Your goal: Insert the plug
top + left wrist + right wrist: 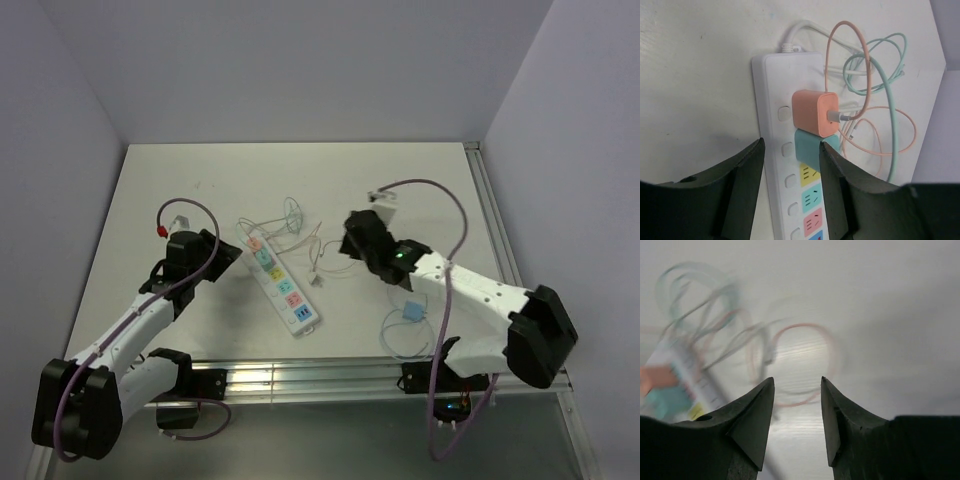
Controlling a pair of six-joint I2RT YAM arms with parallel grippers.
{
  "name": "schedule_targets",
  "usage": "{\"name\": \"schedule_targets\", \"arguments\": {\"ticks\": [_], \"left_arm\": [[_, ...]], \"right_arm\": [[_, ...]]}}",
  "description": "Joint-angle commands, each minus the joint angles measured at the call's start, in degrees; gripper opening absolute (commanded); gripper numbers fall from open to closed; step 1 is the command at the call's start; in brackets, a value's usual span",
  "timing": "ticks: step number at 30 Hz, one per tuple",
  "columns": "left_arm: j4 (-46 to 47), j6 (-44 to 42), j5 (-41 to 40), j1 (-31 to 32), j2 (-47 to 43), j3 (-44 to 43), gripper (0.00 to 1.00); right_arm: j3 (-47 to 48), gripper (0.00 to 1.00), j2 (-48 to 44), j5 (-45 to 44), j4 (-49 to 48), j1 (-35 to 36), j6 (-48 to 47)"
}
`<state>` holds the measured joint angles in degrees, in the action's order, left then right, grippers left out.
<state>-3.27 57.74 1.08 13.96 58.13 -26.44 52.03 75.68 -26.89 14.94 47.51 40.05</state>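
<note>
Left hand (pixel 791 145) straddles power strip (pixel 771 90) edge — right hand (pixel 797 382) clear.

Even, bright light; right wrist view motion-blurred.

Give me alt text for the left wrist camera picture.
A white power strip on a white table has an orange charger and a teal charger plugged in side by side. The left end effector hangs open over the strip in the foreground; orange and teal cables loop to the right.
</note>
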Motion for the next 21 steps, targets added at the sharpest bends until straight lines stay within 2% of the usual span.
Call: {"name": "schedule_targets", "arguments": {"ticks": [1, 2, 3, 7, 12, 14, 17, 21], "left_arm": [[-0.9, -1.3, -0.8, -0.1, -2.9, 0.4, 0.53], [-1.0, -1.3, -0.8, -0.1, -3.4, 0.5, 0.53], [-1.1, -1.5, -0.8, -0.1, -3.5, 0.7, 0.53], [-1.4, -1.7, -0.8, 0.0, -3.5, 0.4, 0.52], [-1.4, -1.7, -0.4, 0.0, -3.4, 0.1, 0.52], [-1.6, -1.9, -0.5, 0.0, -3.4, -0.1, 0.52], [-1.8, -2.0, -0.5, 0.0, -3.5, -0.4, 0.52], [-2.4, -2.2, -0.4, 0.0, -3.8, -0.7, 0.51]], "right_arm": [[-8.4, 0.48, -9.4, -2.7, 12.5, -10.0, 15.8], [-10.3, 0.42, -11.8, -2.6, 12.7, -11.7, 17.3], [-11.9, 0.40, -16.4, -2.4, 13.9, -15.0, 20.6], [-17.1, 0.39, -25.0, 2.2, 18.7, -20.5, 26.6], [-18.3, 0.58, -28.7, 6.8, 29.7, -21.1, 38.7], [-18.5, 0.59, -29.3, 9.3, 31.1, -21.1, 40.4], [-19.5, 0.54, -31.1, 10.6, 32.6, -21.1, 43.8], [-21.6, 0.42, -35.0, 9.9, 37.8, -21.1, 53.6]]}}
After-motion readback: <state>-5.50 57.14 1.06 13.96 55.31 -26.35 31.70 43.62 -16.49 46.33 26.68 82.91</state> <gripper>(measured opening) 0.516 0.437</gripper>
